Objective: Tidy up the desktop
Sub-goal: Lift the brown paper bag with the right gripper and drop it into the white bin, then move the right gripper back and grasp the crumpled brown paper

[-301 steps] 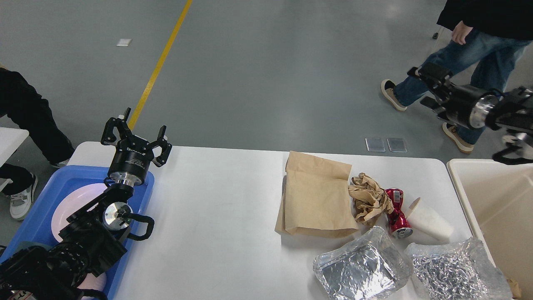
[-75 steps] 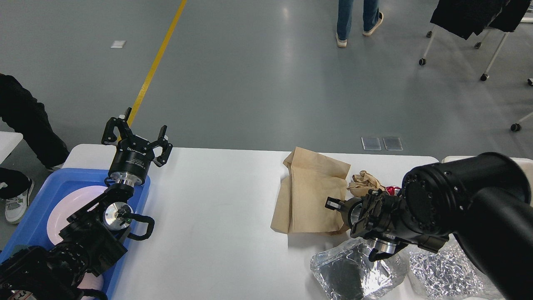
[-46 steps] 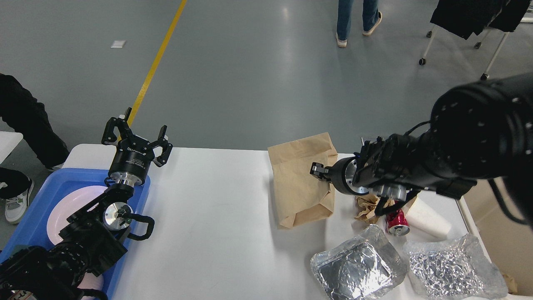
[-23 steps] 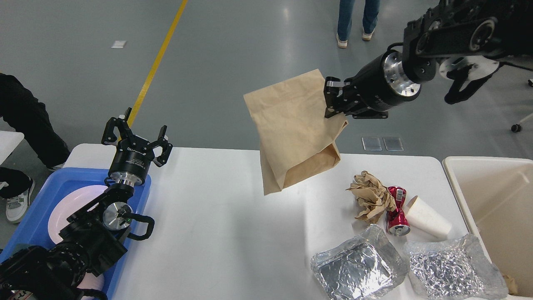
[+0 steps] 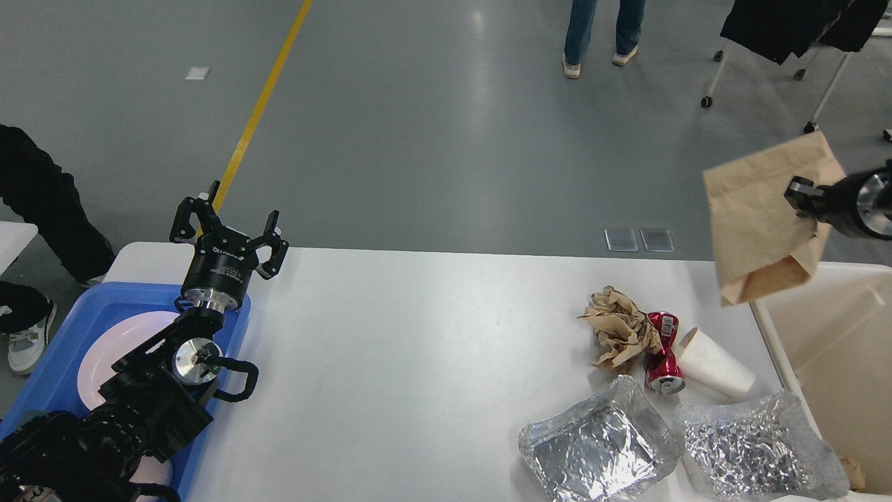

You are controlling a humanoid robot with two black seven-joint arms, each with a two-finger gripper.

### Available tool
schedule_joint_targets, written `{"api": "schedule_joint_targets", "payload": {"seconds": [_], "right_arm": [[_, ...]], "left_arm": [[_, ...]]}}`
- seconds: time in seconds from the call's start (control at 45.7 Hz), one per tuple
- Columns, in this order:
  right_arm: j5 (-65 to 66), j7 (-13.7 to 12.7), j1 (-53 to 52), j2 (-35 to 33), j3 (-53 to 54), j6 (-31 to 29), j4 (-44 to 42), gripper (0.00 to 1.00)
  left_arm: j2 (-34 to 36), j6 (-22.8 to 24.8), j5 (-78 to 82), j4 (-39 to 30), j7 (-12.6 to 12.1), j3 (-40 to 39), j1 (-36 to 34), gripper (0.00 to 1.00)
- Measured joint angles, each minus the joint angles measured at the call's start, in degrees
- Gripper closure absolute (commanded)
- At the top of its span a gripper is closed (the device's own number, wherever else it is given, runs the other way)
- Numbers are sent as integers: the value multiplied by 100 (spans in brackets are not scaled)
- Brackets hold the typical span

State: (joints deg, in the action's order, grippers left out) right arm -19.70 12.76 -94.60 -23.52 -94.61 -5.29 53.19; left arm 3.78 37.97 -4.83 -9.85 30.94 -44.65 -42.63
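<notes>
The desktop (image 5: 390,348), a large white rectangular matte tabletop with rounded corners, spans the middle of the view. At its left end sits a blue plastic tray (image 5: 77,314) holding a white round plate (image 5: 111,348). The left gripper (image 5: 226,223) hovers above the tray's far right corner, fingers spread wide, holding nothing. Right of centre lie a crumpled brown paper wad (image 5: 617,328), a crushed red drink can (image 5: 662,352) touching it, and a white paper cup (image 5: 714,362) on its side. Nearer the front edge rest two crinkled silver foil containers (image 5: 599,446). A cream rectangular bin (image 5: 836,335) stands beside the right end. Above its far corner, the right gripper (image 5: 801,199) is clamped on a brown paper bag (image 5: 759,216) hanging in the air.
</notes>
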Motion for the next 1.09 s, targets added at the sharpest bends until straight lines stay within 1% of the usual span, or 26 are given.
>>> {"api": "schedule_joint_targets", "payload": {"seconds": [0.066, 0.131, 0.197, 0.263, 0.35, 0.46, 0.482, 0.504, 0.525, 0.591, 0.613, 0.701, 0.876, 1.095], "right_arm": [[-12, -94, 476, -116, -6, 506, -182, 100], [-87, -291, 1101, -163, 1, 1232, -427, 100], [-125, -558, 1802, -171, 34, 1885, -748, 100], [-143, -825, 2468, -175, 96, 2342, -1136, 100], [-147, -1009, 3120, -174, 304, 2577, -1616, 100], [-148, -1058, 3807, -163, 773, 2616, -2152, 100], [-147, -1060, 3940, -163, 873, 2616, -2280, 94], [-145, -1061, 4043, -163, 944, 2616, -2386, 68], [-144, -1064, 4249, -163, 1074, 2607, -2619, 53], [-143, -1064, 4453, -163, 1216, 2601, -2879, 8], [-143, -1064, 4519, -163, 1287, 2601, -2969, 0], [-155, -1064, 4652, -146, 1716, 2629, -3187, 0], [-122, -1058, 4783, -100, 2758, 2677, -3239, 0], [-41, -1057, 4884, -49, 2967, 2677, -3268, 0]], "left_arm": [[0, 0, 0, 0, 0, 0, 0, 3], [0, 0, -1, 0, 0, 0, 0, 3], [0, 0, 0, 0, 0, 0, 0, 3], [0, 0, -1, 0, 0, 0, 0, 3], [0, 0, 0, 0, 0, 0, 0, 3], [0, 0, 0, 0, 0, 0, 0, 3], [0, 0, 0, 0, 0, 0, 0, 3], [0, 0, 0, 0, 0, 0, 0, 3], [0, 0, 0, 0, 0, 0, 0, 3], [0, 0, 0, 0, 0, 0, 0, 3], [0, 0, 0, 0, 0, 0, 0, 3], [0, 0, 0, 0, 0, 0, 0, 3], [0, 0, 0, 1, 0, 0, 0, 3], [0, 0, 0, 1, 0, 0, 0, 3]]}}
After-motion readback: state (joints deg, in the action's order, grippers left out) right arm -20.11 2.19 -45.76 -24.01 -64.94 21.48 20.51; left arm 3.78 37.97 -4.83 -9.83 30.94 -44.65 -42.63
